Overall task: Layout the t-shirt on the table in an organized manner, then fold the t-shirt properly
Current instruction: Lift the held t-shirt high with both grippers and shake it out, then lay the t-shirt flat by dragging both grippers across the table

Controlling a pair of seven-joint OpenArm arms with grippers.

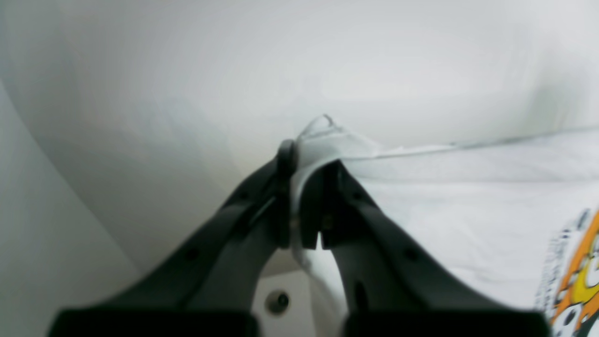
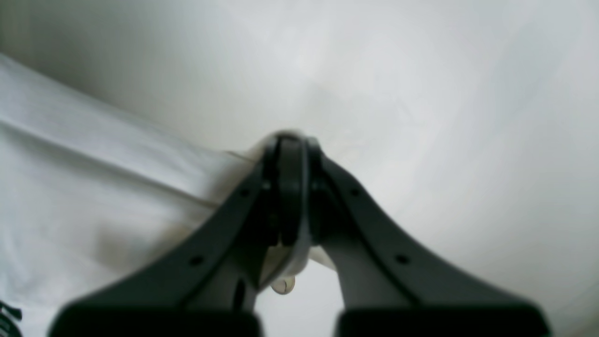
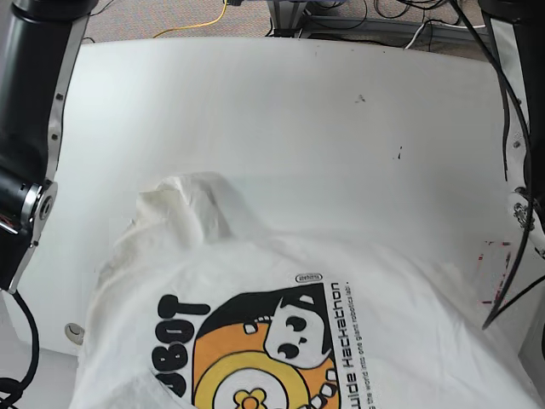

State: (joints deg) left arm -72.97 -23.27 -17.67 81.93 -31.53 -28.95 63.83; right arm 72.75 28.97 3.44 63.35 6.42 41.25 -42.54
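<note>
Step in hand, by my reading: layout, not yet folding. White wrinkled cotton t-shirt [image 3: 281, 281], orange-black print showing, hangs from both tools above glossy white tabletop [image 3: 281, 111].

Left tool [image 1: 306, 180] pressed together, pinching hem fold. Right tool [image 2: 292, 187] pressed together, thin cloth edge between tips.

Next move likely calls for pulling both held edges apart, cloth taut, then laying flat.

Cloth soft, limp, creased; hump rises left of print.

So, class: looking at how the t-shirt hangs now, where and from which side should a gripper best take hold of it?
Probably at an outer hem edge, coming in from the side, well above the table. The t-shirt hangs in the air with its print showing, so only its edges offer a thin fold to pinch. The left gripper and right gripper are each shut on such an edge.
</note>
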